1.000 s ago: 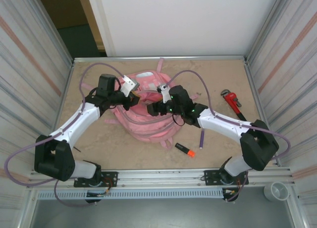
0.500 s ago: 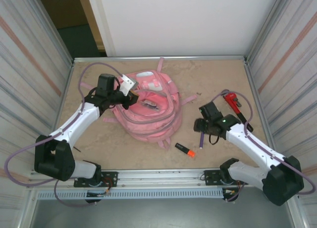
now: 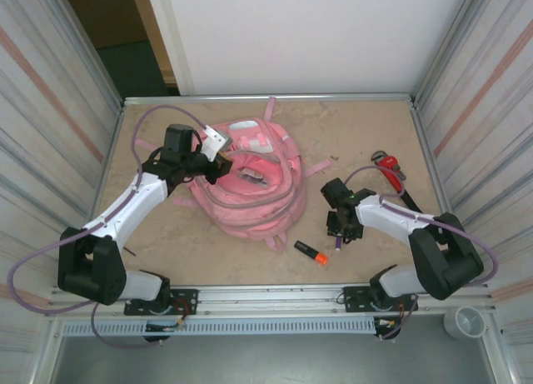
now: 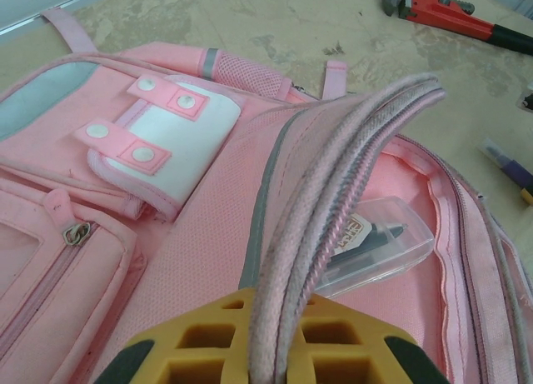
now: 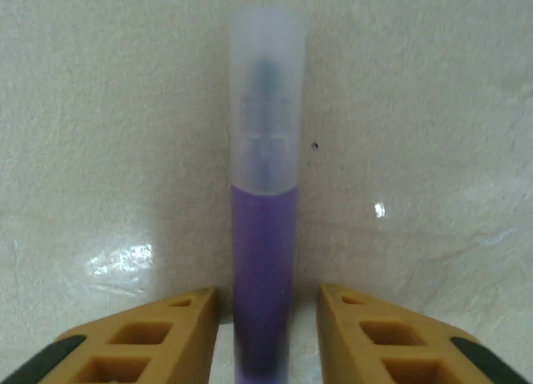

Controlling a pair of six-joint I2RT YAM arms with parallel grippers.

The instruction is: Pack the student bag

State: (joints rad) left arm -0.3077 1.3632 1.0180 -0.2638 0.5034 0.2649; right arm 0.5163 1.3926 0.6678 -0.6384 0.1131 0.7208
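**Student bag (image 3: 250, 184) open on table (image 3: 366, 126); L gripper (image 4: 275, 326) on its rim, R gripper (image 5: 266, 317) over purple marker (image 5: 264, 234).**
Student bag is lying flat at centre-left of table, main compartment gaping, a clear plastic case (image 4: 375, 242) sitting inside. L gripper fingers are clamping the bag's piped opening edge, holding it raised. R gripper is pointing down at the purple marker, which is lying on table right of bag. Its fingers are standing apart, one each side of the barrel, w/ a narrow gap showing on both sides. Contact lower down poss., as view cuts off there. Orange highlighter (image 3: 310, 252) is lying nr the marker, not touching. Red pipe wrench (image 3: 390, 169) is lying twd right edge, well apart from bag.
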